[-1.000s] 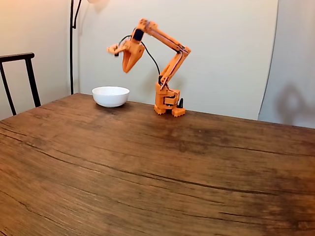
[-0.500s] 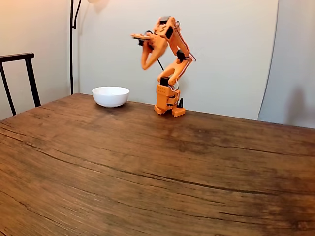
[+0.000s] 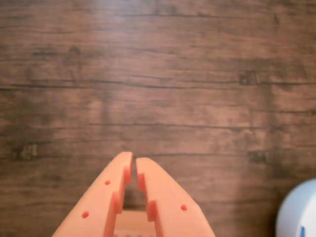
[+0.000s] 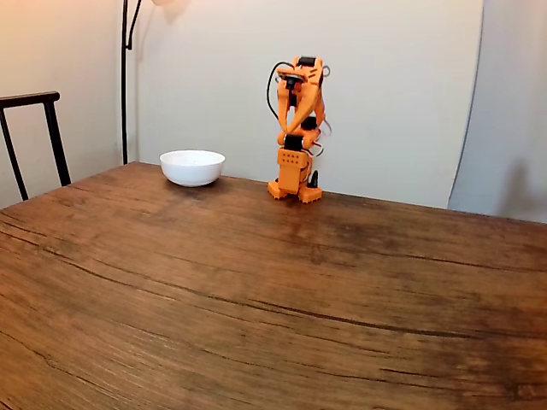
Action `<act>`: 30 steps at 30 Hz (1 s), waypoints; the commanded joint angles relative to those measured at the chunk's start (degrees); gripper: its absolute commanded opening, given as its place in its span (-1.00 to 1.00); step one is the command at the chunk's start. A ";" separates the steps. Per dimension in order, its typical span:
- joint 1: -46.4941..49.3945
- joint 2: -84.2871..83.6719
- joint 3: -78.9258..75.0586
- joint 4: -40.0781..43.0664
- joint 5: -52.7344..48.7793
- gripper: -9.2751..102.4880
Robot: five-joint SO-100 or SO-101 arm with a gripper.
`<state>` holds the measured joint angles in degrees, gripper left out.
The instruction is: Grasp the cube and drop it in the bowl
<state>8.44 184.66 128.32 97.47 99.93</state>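
Observation:
The white bowl (image 4: 192,167) stands on the wooden table at the back left in the fixed view, left of the orange arm's base. In the wrist view a part of the bowl (image 3: 296,212) shows at the bottom right corner, with a sliver of bright blue (image 3: 302,231) inside it that looks like the cube. My gripper (image 3: 134,157) is shut with nothing between its orange fingers and looks down on bare wood. In the fixed view the arm is folded upright over its base, the gripper (image 4: 289,126) hanging down in front of it, well right of the bowl.
A dark chair (image 4: 34,137) stands at the table's left edge and a lamp pole (image 4: 125,85) behind the bowl. The wide wooden tabletop (image 4: 273,290) stretches toward the camera.
The arm has swung from above the bowl to the right and folded back over its own base. The gripper now points down at the table beside the bowl.

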 commanded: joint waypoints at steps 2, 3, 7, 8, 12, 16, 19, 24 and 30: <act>-0.26 6.33 4.83 -1.41 0.09 -0.85; -0.26 6.15 6.68 -2.20 0.09 -0.85; -0.35 5.45 14.06 -7.38 -0.53 -0.85; -0.26 5.45 15.64 -9.05 -0.53 -0.85; -0.26 5.45 23.12 -16.26 -0.62 -0.85; -0.26 5.45 31.38 -23.55 -0.70 -0.85; -0.18 5.45 35.42 -27.42 -0.79 -0.85; 0.44 5.45 42.10 -31.99 -0.79 -0.85; -0.62 5.45 48.34 -35.07 -0.79 -0.85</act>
<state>8.44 189.67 176.48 64.07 99.40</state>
